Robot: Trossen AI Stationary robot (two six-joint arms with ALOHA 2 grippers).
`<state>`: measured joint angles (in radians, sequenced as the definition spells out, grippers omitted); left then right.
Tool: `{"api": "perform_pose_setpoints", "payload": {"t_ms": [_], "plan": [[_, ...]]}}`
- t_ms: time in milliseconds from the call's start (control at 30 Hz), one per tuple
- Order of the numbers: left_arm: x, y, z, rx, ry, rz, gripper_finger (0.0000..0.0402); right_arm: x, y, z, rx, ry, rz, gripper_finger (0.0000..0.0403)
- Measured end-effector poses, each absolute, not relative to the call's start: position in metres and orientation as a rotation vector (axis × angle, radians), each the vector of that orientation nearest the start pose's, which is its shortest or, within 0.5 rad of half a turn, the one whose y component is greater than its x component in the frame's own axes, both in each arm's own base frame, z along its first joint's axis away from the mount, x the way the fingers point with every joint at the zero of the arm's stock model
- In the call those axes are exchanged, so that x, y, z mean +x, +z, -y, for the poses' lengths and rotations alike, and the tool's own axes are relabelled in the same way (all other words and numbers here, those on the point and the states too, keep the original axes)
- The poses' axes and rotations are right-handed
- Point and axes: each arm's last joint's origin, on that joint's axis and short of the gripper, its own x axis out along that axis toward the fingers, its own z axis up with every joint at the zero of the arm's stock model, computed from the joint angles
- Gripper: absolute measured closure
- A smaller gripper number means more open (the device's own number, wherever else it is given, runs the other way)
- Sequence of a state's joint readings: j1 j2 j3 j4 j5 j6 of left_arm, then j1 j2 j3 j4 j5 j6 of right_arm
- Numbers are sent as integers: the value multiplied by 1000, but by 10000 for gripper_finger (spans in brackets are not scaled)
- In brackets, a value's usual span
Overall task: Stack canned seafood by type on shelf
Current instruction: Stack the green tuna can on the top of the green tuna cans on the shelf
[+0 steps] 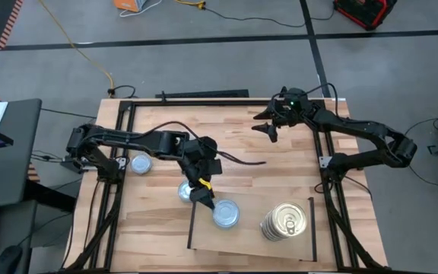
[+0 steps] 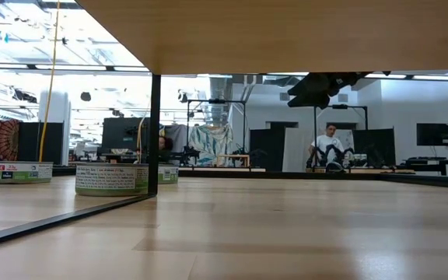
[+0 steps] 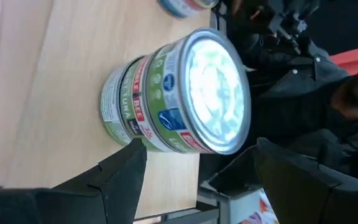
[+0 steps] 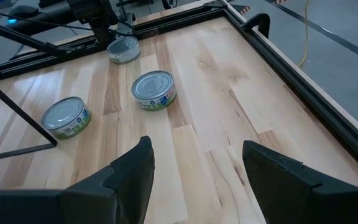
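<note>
On the shelf (image 1: 249,245), a pale board with black side strips, stand two silvery-lidded tins stacked one on the other (image 3: 173,102), near its left strip (image 1: 225,214). A stack of gold-lidded tins (image 1: 284,221) stands farther right on the board. My left gripper (image 1: 204,199) hangs open just left of the silvery stack. Its fingers (image 3: 126,171) stand a little short of the stack on either side and touch nothing. Silvery tins (image 1: 141,163) (image 1: 185,190) (image 4: 154,89) rest flat on the tabletop. My right gripper (image 1: 269,131) hovers open over the table's far part, with nothing between its fingers (image 4: 194,168).
The shelf is raised: in the low view its underside (image 2: 286,31) runs overhead and a black side panel (image 2: 154,132) stands on the tabletop. A black frame (image 1: 204,97) rims the table. A person (image 2: 329,148) sits far back in the room.
</note>
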<state>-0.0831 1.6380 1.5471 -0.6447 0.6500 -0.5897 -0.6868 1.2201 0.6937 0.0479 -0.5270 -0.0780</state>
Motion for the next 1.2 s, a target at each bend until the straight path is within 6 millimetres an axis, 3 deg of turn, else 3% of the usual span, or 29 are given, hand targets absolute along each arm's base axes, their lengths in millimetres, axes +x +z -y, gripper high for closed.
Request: {"api": "perform_pose_setpoints", "payload": {"t_ms": [133, 233, 400, 500, 833, 967, 1067, 1200], "plan": [[336, 356, 38, -688, -418, -891, 120, 205, 237, 149, 199, -141, -402, 133], [318, 361, 29, -559, -280, -911, 120, 205, 236, 149, 200, -140, -411, 133], [287, 361, 23, -270, -8, -1000, 120, 203, 234, 149, 199, -136, -439, 133], [270, 357, 21, -213, 65, -1009, 120, 203, 233, 148, 204, -135, -449, 133], [212, 303, 35, -244, 226, -991, 120, 202, 232, 148, 225, -138, -460, 133], [192, 279, 37, -261, 376, -1084, 120, 203, 233, 148, 233, -140, -447, 133], [183, 262, 36, -218, 498, -1194, 120, 204, 234, 148, 244, -145, -436, 133], [185, 247, 35, -109, 590, -1314, 120, 205, 235, 148, 252, -145, -427, 133]]}}
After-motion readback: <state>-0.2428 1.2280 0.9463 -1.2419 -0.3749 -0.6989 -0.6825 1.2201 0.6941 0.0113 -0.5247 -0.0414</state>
